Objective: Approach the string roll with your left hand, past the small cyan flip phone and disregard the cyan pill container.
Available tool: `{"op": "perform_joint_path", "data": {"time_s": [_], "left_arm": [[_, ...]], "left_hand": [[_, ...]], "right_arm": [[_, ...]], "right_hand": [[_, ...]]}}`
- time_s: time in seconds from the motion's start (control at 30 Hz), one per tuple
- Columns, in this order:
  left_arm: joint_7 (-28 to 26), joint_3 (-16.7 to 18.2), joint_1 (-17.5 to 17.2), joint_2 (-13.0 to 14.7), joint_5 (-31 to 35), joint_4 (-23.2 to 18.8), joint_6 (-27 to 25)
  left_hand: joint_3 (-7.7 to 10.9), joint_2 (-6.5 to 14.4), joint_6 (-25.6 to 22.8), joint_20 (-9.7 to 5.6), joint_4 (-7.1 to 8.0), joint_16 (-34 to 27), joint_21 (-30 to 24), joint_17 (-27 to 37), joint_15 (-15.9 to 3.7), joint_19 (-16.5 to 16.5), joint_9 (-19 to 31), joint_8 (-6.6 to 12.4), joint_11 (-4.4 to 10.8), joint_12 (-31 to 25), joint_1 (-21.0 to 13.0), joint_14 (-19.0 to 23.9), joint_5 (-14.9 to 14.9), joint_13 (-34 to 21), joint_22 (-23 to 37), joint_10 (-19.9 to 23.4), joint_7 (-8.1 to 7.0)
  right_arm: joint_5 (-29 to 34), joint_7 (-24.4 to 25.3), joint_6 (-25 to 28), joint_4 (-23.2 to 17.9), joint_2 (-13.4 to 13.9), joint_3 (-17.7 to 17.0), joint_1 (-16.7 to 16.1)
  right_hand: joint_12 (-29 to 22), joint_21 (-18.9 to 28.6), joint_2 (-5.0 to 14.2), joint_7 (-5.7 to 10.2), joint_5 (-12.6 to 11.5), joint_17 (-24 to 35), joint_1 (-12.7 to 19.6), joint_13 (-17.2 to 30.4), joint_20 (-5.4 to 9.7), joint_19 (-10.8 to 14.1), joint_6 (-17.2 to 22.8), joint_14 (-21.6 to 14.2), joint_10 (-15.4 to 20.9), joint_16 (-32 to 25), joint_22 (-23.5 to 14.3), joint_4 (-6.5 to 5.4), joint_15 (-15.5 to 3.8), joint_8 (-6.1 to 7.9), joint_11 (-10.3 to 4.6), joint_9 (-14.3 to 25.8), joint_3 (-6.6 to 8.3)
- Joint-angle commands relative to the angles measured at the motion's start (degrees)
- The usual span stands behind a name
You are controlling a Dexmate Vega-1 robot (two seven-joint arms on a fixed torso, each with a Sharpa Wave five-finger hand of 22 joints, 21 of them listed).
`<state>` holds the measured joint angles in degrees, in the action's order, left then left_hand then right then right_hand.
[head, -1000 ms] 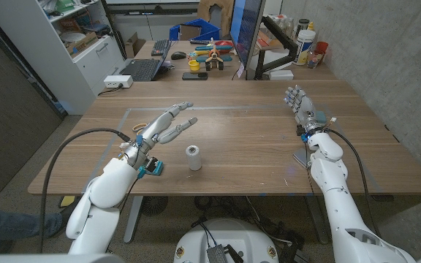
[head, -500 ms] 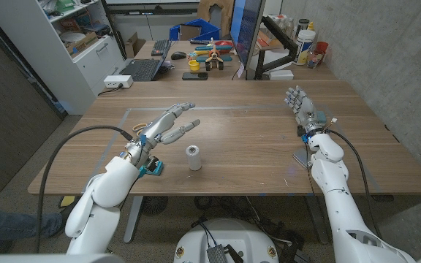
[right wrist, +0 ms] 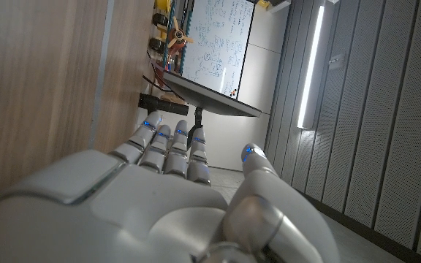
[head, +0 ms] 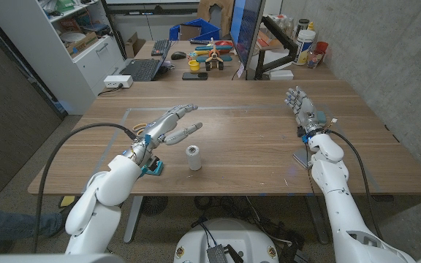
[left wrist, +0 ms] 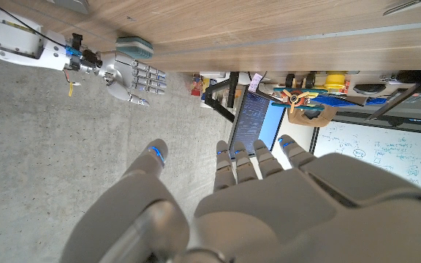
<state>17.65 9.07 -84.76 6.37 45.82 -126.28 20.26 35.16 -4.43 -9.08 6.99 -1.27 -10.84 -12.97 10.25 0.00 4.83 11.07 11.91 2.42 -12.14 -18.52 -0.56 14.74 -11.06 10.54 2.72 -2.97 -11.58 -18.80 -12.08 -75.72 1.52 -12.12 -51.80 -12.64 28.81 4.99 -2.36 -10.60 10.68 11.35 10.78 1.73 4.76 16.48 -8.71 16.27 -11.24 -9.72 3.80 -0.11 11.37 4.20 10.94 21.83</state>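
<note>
Cyan shows at lower left of the head view, where a small flip phone lies just beside the left forearm. Right of it, the left hand hovers with fingers spread, holding nothing. The white string roll stands upright near centre, just below those fingertips. The approach looks underway; next the hand probably must descend toward the roll. At far right, the right hand is open, idle.

Matt wood-grain table; glossy grey plastic left hand.

White string roll — cyan flip phone.
</note>
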Motion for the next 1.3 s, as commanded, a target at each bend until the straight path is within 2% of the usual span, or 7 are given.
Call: {"op": "perform_joint_path", "data": {"time_s": [0.03, 0.17, 0.37, 0.47, 0.67, 0.97, 1.3], "left_arm": [[0.35, -1.39, 0.03, 1.74, 3.58, -1.00, -1.71], [0.20, -1.76, 0.05, 2.19, 4.41, -1.04, -2.20], [0.36, -1.97, 0.09, 2.91, 4.72, -1.19, -2.67], [0.89, -2.02, 0.17, 3.20, 4.45, -1.31, -3.06], [1.21, -2.26, 0.13, 3.92, 5.24, -1.68, -3.50], [0.67, -2.65, -0.54, 4.70, 7.61, -2.38, -4.25], [0.05, -3.06, -0.86, 5.29, 8.97, -2.34, -4.83]], "left_hand": [[0.28, 0.05, -0.30, 1.58, -0.46, -0.23, -0.56, 0.31, 0.30, -0.85, 0.14, 0.34, 0.77, 0.15, -1.08, 0.48, 0.02, -0.30, 0.16, 0.13, -0.83], [0.31, 0.12, -0.32, 2.88, -0.61, -0.25, -0.75, 0.35, 0.86, -1.64, 0.16, 0.28, 0.83, 0.11, -1.37, 0.58, -0.02, -0.33, 0.17, 0.14, -1.03], [0.35, 0.22, -0.50, 3.96, -0.79, -0.31, -1.12, 0.41, 1.15, -2.99, 0.18, 0.27, 0.83, 0.08, -1.73, 0.81, -0.10, -0.37, 0.18, 0.11, -1.39], [0.38, 0.26, -0.81, 4.35, -0.93, -0.40, -1.15, 0.44, 1.22, -3.35, 0.19, 0.34, 0.99, 0.00, -1.98, 1.09, -0.14, -0.39, 0.18, 0.26, -2.10], [0.45, 0.30, -1.93, 4.75, -1.15, -0.45, -1.15, 0.47, 1.26, -3.70, 0.19, 0.71, 1.04, -0.02, -2.35, 1.31, -0.17, -0.41, 0.18, 0.24, -2.57], [0.49, 0.30, -2.84, 4.97, -1.41, -0.57, -1.22, 0.51, 1.27, -4.31, 0.20, 0.93, 1.17, -0.11, -2.78, 1.78, -0.21, -0.44, 0.19, 0.39, -2.32], [0.53, 0.31, -3.09, 4.44, -1.64, -0.50, -0.72, 0.56, 1.32, -3.48, 0.21, 0.88, 1.10, -0.23, -3.18, 1.74, -0.24, -0.48, 0.21, 0.66, -2.40]], "right_arm": [[0.26, 0.05, -0.42, 1.05, -0.04, 0.37, 0.69], [0.33, 0.07, -0.50, 1.34, -0.09, 0.45, 0.87], [0.49, 0.24, -0.53, 1.54, -0.15, 0.50, 0.98], [0.52, 0.29, -0.50, 1.58, -0.16, 0.51, 1.01], [0.54, 0.34, -0.60, 1.72, -0.24, 0.52, 1.11], [0.69, 0.47, -0.68, 1.89, -0.21, 0.56, 1.33], [0.76, 0.45, -0.88, 2.36, -0.19, 0.58, 1.65]], "right_hand": [[-0.11, -0.20, -0.11, 0.28, -0.26, 0.04, -0.03, 0.11, 0.09, 0.62, 0.42, -0.48, 0.46, 0.05, -0.26, 0.13, -0.09, 0.00, -0.04, 0.17, 0.17], [-0.08, -0.29, -0.08, 0.32, -0.26, 0.04, -0.05, 0.11, 0.08, 0.67, 0.42, -0.53, 0.39, 0.04, -0.26, 0.12, -0.13, 0.00, -0.09, 0.17, 0.17], [-0.08, -0.44, -0.07, 0.27, -0.26, 0.04, -0.07, 0.11, 0.05, 0.73, 0.41, -0.51, 0.42, 0.06, -0.26, 0.13, -0.12, -0.01, -0.06, 0.17, 0.17], [-0.10, -0.51, -0.06, 0.35, -0.27, 0.03, -0.05, 0.11, 0.04, 0.77, 0.40, -0.57, 0.47, 0.05, -0.27, 0.16, -0.11, -0.02, 0.03, 0.17, 0.19], [-0.11, -0.65, -0.04, 0.37, -0.26, 0.05, -0.11, 0.11, 0.02, 0.80, 0.44, -0.61, 0.51, 0.04, -0.27, 0.14, -0.13, 0.00, -0.06, 0.17, 0.17], [-0.08, -0.82, -0.02, 0.43, -0.26, 0.04, -0.12, 0.12, -0.01, 0.88, 0.46, -0.62, 0.46, 0.05, -0.28, 0.15, -0.15, 0.00, -0.01, 0.17, 0.18], [-0.06, -1.05, -0.03, 0.46, -0.26, 0.04, -0.14, 0.12, -0.03, 0.96, 0.53, -0.67, 0.45, 0.06, -0.29, 0.18, -0.12, 0.03, -0.05, 0.18, 0.17]]}}
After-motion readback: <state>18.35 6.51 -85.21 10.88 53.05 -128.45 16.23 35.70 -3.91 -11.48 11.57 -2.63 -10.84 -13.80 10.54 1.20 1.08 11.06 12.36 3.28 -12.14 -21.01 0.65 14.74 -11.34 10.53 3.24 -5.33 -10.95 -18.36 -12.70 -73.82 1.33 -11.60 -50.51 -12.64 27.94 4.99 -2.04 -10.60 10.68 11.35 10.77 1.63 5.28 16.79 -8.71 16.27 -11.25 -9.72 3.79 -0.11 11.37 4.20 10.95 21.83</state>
